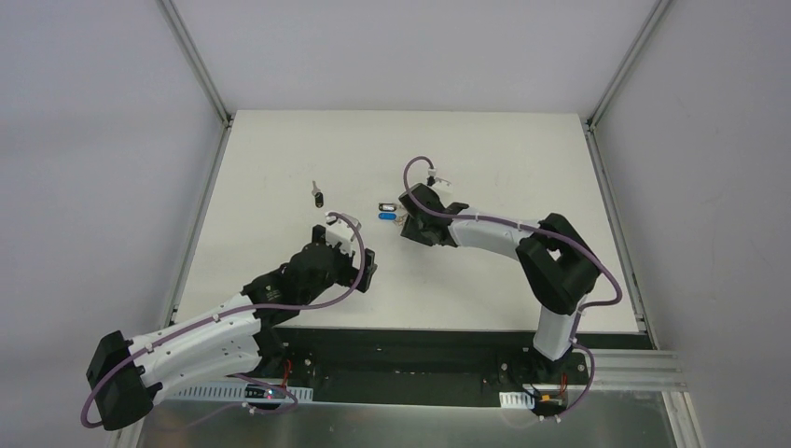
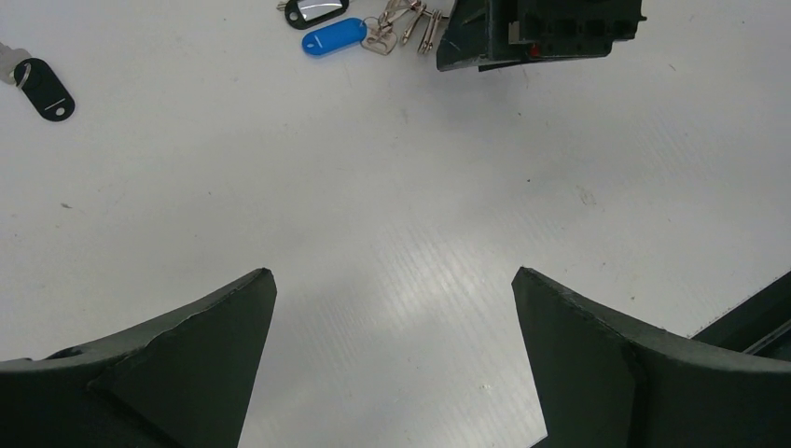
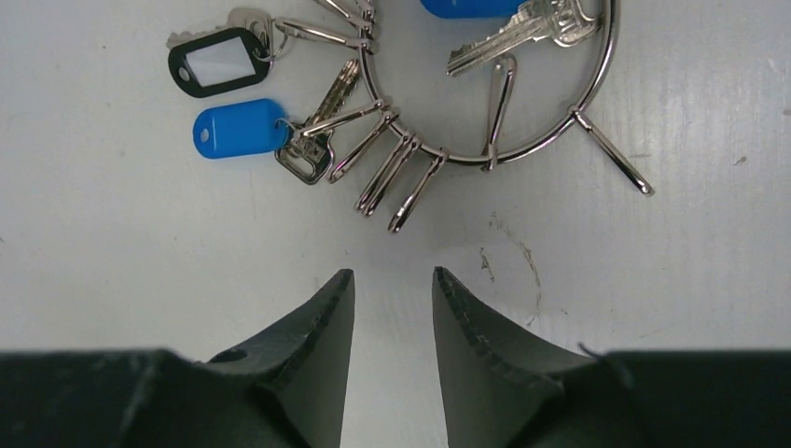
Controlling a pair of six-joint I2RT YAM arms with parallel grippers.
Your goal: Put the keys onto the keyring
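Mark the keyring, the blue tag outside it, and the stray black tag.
keyring (image 3: 541, 149): right wrist view, lower-right wire arc.
blue tag (image 3: 241, 128): right wrist view, middle of plastic.
stray black tag (image 2: 45, 89): left wrist view, middle of plastic.

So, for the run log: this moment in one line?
left fingers open, empty | right fingers ajar, empty, near keyring | black-tagged key lying apart

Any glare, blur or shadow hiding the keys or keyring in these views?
Right wrist: sharp; the keyring and keys read clearly, with small highlights on the metal. Left wrist: evenly lit, the keys cut by the top edge. Top external: soft shadows, the keys too small to resolve.
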